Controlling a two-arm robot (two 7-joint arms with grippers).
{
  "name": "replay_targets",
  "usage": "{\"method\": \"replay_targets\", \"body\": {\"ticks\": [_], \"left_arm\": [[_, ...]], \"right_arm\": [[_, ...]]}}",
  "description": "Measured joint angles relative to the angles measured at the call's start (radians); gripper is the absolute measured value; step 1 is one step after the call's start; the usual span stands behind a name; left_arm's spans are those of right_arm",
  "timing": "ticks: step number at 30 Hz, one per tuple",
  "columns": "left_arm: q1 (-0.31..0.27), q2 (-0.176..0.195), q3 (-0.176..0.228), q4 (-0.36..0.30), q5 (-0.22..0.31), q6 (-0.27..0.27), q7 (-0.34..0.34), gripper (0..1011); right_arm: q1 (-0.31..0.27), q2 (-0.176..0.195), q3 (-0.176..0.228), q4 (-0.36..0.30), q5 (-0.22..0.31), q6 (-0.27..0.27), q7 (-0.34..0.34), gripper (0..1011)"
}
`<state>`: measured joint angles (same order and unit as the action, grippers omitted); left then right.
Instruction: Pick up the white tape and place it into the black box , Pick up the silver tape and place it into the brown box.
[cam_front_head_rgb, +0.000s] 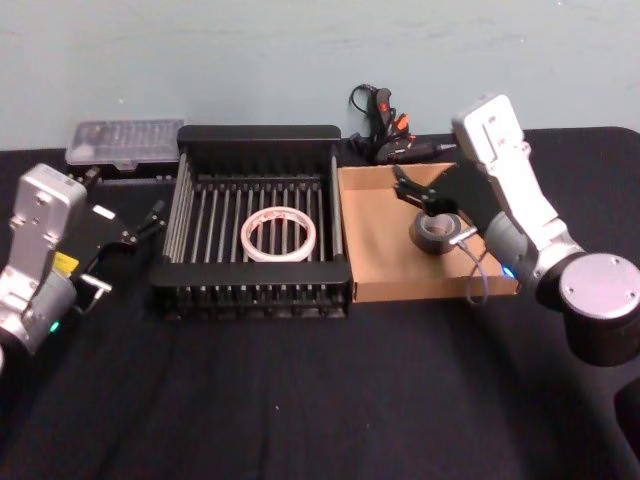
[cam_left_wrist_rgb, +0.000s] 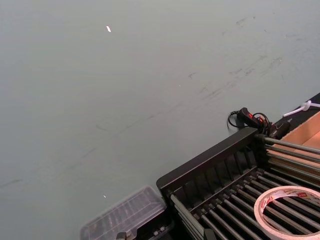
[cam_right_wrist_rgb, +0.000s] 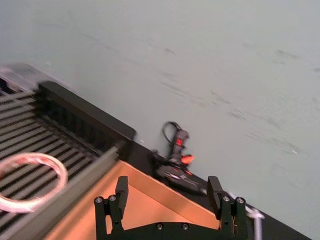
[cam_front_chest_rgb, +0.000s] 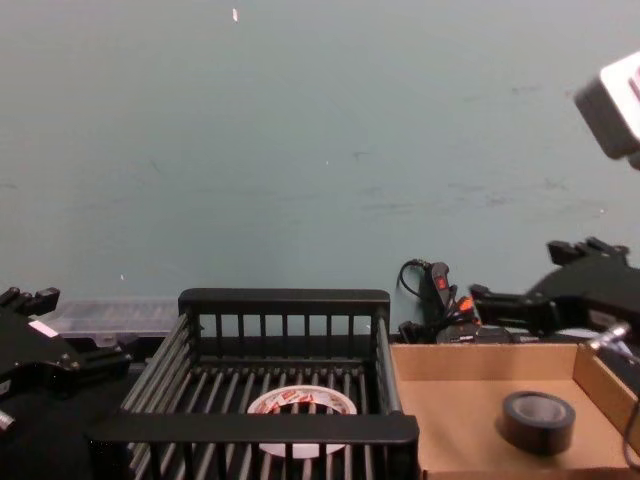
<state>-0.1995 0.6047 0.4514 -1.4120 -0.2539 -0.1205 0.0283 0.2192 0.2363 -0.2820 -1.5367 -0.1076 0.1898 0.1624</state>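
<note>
- Head view: the black box (cam_front_head_rgb: 252, 232) sits mid-surface on the dark surface (cam_front_head_rgb: 300, 400), and the white tape (cam_front_head_rgb: 278, 233) lies flat on its barred floor. The brown box (cam_front_head_rgb: 380, 262) stands touching its right side, with the silver tape (cam_front_head_rgb: 437, 232) lying inside toward the right. The right tool (cam_front_head_rgb: 418, 196) hangs above the brown box just over the silver tape, fingers apart and clear of the roll. The left tool (cam_front_head_rgb: 155, 217) sits just beside the black box's left wall, fingers apart, gripping nothing. A clear plastic case (cam_front_head_rgb: 125, 144) lies behind the black box's left corner, and a black and orange glue gun (cam_front_head_rgb: 388, 130) with its cord lies behind the brown box — both near the wall.
- Left wrist view: the black box's thick rim (cam_left_wrist_rgb: 210, 160) and bars cross the lower corner, with the white tape (cam_left_wrist_rgb: 287, 210) on the bars. The clear plastic case (cam_left_wrist_rgb: 125, 212) and the glue gun (cam_left_wrist_rgb: 250, 117) lie beyond the rim.
- Right wrist view: the right tool (cam_right_wrist_rgb: 170, 192) has its two fingers spread wide over the brown box (cam_right_wrist_rgb: 135, 200); the glue gun (cam_right_wrist_rgb: 180, 150) lies past the far wall, and the white tape (cam_right_wrist_rgb: 30, 180) rests in the black box (cam_right_wrist_rgb: 85, 120).
- Chest view: the black box's front rim (cam_front_chest_rgb: 250, 428) partly hides the white tape (cam_front_chest_rgb: 302, 403). The silver tape (cam_front_chest_rgb: 538, 420) stands free on the brown box's floor (cam_front_chest_rgb: 450, 420), with the right tool (cam_front_chest_rgb: 490, 297) above and behind it.
</note>
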Motion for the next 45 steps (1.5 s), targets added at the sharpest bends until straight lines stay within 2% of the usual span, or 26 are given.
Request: {"method": "replay_targets", "body": {"ticks": [4,11,17,26,45], "left_arm": [[0.000,0.000,0.000,0.000,0.000,0.000,0.000,1001],[0.000,0.000,0.000,0.000,0.000,0.000,0.000,1001],[0.000,0.000,0.000,0.000,0.000,0.000,0.000,1001],[0.000,0.000,0.000,0.000,0.000,0.000,0.000,1001],[0.000,0.000,0.000,0.000,0.000,0.000,0.000,1001]], "right_arm": [[-0.013,0.005,0.014,0.023,-0.043,-0.028,-0.038,1002],[-0.014,0.006,0.012,0.077,-0.119,-0.078,-0.093,1003],[-0.004,-0.004,0.013,0.128,-0.153,-0.095,-0.108,1003],[0.001,-0.021,0.023,0.161,-0.180,-0.095,-0.110,1002],[0.001,-0.019,0.021,0.157,-0.176,-0.092,-0.107,1002]]}}
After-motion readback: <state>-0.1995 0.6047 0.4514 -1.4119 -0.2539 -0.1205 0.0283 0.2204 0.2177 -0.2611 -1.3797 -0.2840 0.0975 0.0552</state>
